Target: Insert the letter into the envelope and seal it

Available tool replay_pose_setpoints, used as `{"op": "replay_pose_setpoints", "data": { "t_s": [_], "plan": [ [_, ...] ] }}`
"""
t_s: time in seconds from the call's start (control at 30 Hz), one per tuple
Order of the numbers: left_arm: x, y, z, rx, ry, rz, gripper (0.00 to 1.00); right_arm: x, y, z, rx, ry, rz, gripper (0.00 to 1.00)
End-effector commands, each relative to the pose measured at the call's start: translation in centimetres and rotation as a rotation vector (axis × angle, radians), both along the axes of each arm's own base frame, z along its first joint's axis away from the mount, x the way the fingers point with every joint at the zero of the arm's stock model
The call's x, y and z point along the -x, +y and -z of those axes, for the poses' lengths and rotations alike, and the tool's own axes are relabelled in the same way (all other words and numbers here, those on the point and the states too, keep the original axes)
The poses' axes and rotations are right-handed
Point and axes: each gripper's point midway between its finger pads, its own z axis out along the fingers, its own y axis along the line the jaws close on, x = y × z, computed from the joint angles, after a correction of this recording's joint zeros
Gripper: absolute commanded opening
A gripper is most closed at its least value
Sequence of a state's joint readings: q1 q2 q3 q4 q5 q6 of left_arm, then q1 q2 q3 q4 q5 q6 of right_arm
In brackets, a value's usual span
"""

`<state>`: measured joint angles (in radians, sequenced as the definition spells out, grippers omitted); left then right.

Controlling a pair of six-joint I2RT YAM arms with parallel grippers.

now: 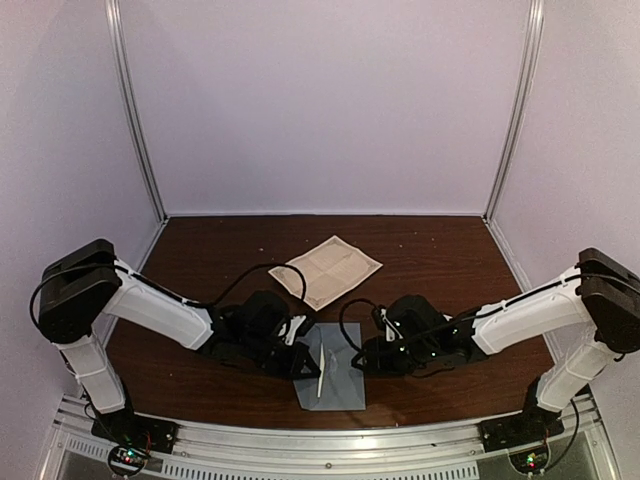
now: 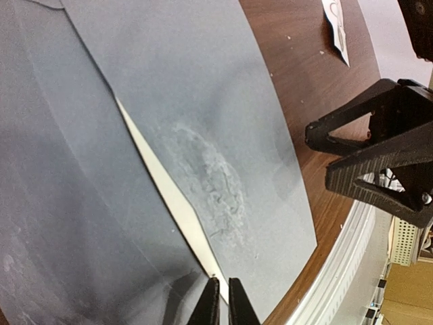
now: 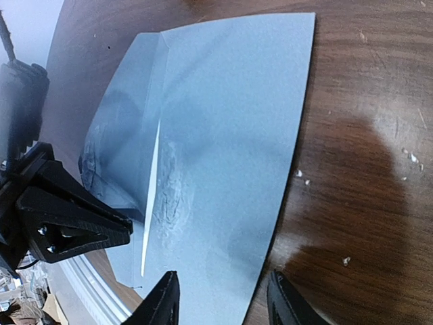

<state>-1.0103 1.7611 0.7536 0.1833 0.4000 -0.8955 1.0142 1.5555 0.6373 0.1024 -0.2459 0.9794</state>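
The grey-blue envelope (image 1: 338, 385) lies flat at the near middle of the table. Its flap (image 2: 81, 203) is raised, with a white edge strip (image 2: 169, 193) along it. My left gripper (image 1: 300, 362) is at the envelope's left side, and in the left wrist view (image 2: 224, 305) it is shut on the flap's white edge. My right gripper (image 1: 358, 360) is open at the envelope's right side. In the right wrist view (image 3: 223, 301) its fingers straddle the envelope's (image 3: 230, 135) edge just above it. The letter (image 1: 327, 268), a cream sheet, lies flat farther back.
The dark wooden table (image 1: 440, 260) is enclosed by pale walls with metal posts. A metal rail (image 1: 330, 440) runs along the near edge. A small white piece (image 2: 336, 27) lies on the wood beyond the envelope. A rough, wrinkled patch (image 3: 169, 196) marks the envelope's face.
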Motion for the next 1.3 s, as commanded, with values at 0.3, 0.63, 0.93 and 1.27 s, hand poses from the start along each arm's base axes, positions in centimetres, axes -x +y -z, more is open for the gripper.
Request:
{"op": "replay_pose_setpoints", "data": {
  "t_s": [0.3, 0.63, 0.93, 1.27],
  "plan": [
    [0.3, -0.4, 0.6, 0.012, 0.008, 0.01, 0.09, 0.7, 0.8, 0.1, -0.047, 0.026, -0.006, 0.44],
    [0.2, -0.6, 1.0, 0.005, 0.014, 0.016, 0.09, 0.9, 0.6, 0.8, -0.03, 0.039, -0.001, 0.43],
    [0.1, -0.6, 1.1, -0.003, 0.012, 0.012, 0.09, 0.5, -0.4, 1.0, 0.014, 0.018, 0.031, 0.43],
    [0.0, -0.9, 0.8, 0.003, 0.009, 0.016, 0.09, 0.9, 0.2, 1.5, 0.009, 0.036, 0.001, 0.39]
  ]
}}
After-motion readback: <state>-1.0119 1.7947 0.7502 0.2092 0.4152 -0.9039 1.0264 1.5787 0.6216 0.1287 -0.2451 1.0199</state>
